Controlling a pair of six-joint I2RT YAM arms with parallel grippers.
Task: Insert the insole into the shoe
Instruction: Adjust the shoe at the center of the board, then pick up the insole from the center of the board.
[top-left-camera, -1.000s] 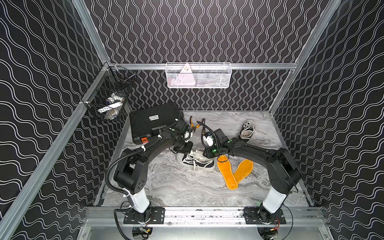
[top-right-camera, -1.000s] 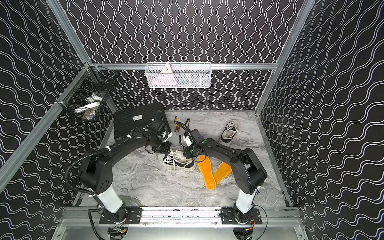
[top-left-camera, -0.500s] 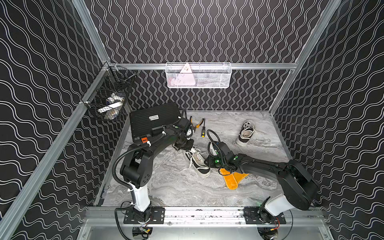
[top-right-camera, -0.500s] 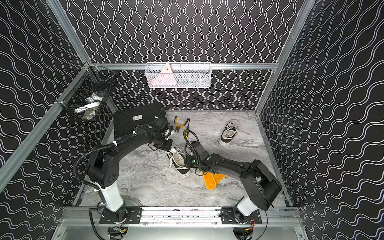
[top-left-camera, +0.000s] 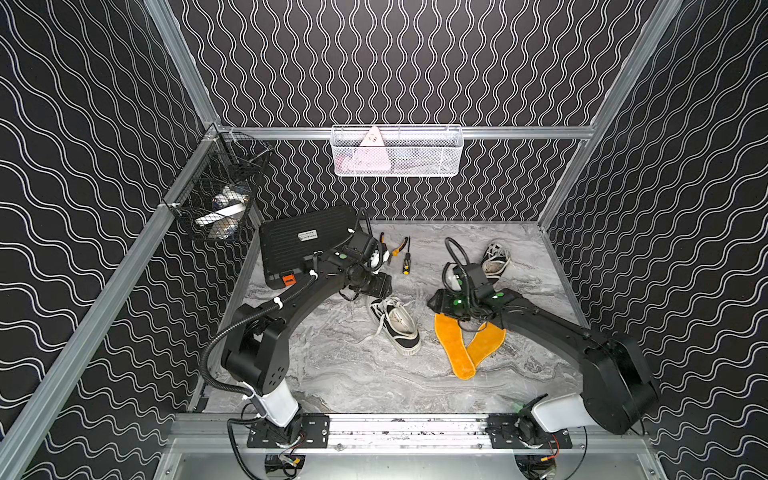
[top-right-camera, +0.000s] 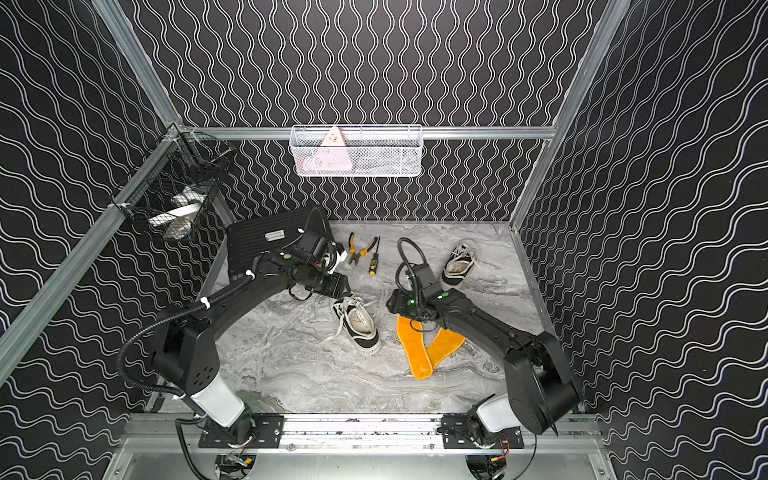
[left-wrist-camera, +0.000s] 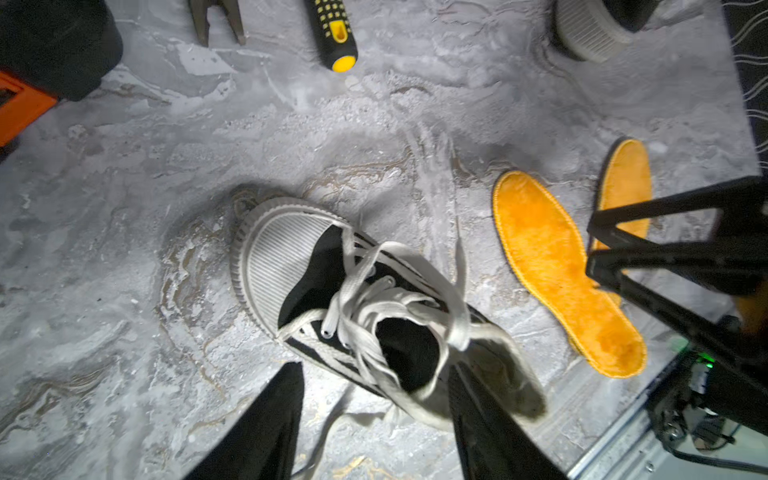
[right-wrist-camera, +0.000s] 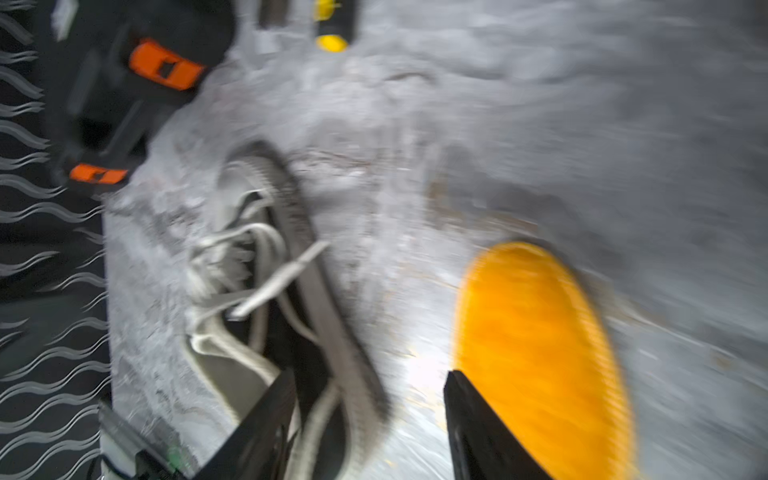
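Orange fuzzy insole (top-left-camera: 454, 347) lies on the grey marbled table (top-left-camera: 353, 374) just beside the black canvas sneaker with white laces (top-left-camera: 395, 326), not inside yet, and the left gripper (left-wrist-camera: 374, 368) and right gripper (right-wrist-camera: 370, 374) both gape wide, empty, so basically everything's left.

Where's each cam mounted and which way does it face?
Both top views: high above the arm bases, facing down toward the table; left arm, right arm whole.
Left wrist: on the left arm, facing down past the open left gripper at the black sneaker.
Right wrist: blurred, facing down past the open right gripper at sneaker and orange insole.
Shared: both wrist views show sneaker, insole, screwdriver.
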